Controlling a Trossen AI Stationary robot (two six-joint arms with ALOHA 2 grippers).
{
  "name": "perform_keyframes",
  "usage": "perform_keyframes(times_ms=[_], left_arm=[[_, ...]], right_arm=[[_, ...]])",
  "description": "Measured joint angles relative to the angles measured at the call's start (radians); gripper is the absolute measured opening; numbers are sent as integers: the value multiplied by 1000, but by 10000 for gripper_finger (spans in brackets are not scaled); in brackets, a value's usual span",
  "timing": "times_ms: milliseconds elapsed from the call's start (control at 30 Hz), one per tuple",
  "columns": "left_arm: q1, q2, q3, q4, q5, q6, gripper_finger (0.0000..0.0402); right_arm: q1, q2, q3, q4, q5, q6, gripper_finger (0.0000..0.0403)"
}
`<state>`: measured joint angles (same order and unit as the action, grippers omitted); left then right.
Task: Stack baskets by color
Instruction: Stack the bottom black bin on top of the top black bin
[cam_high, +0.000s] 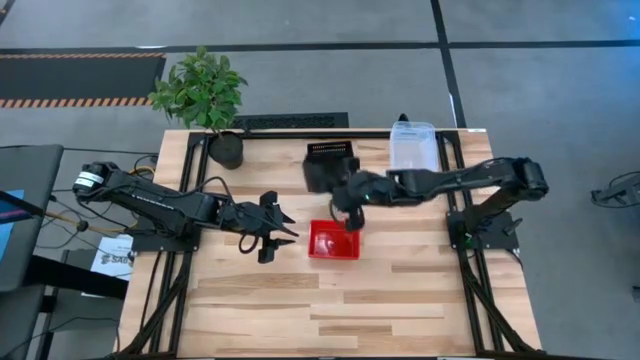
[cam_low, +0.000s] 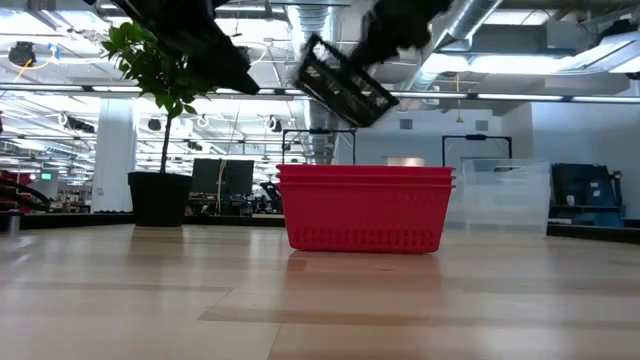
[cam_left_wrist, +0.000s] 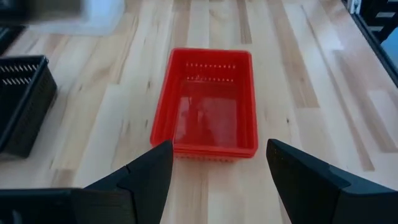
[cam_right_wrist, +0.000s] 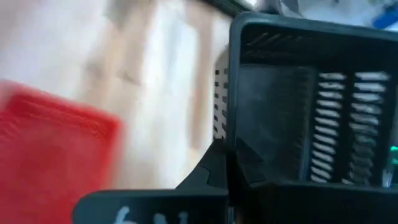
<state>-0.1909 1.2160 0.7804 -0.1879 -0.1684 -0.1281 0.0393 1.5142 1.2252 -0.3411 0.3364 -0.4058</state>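
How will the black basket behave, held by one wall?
Probably light: the black basket hangs tilted in the air from the right gripper, pinched at one wall. It looks stiff, with no visible sag. Held off-centre, it may swing when moved.

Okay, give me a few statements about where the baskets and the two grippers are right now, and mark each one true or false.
1. The right gripper holds a black basket tilted in the air. True.
2. The left gripper is shut on the red baskets. False: it is open and holds nothing.
3. The red baskets sit nested on the table. True.
4. The clear bins are beside the plant. False: they sit at the table's opposite far corner.
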Motion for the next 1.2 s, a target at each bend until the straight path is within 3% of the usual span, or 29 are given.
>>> perform_keyframes(times_ms=[433, 767, 1100, 1200], left_arm=[[7, -1, 0, -50, -62, -9, 247], [49, 0, 0, -67, -64, 14, 247], [64, 0, 0, -85, -60, 23, 247], [65, 0, 0, -85, -63, 30, 247]], right_arm=[[-309, 263, 44, 91, -35, -228, 4], [-359, 355, 116, 29, -52, -259, 4], [-387, 359, 117, 21, -52, -257, 5], [-389, 359, 117, 14, -111, -256, 4]])
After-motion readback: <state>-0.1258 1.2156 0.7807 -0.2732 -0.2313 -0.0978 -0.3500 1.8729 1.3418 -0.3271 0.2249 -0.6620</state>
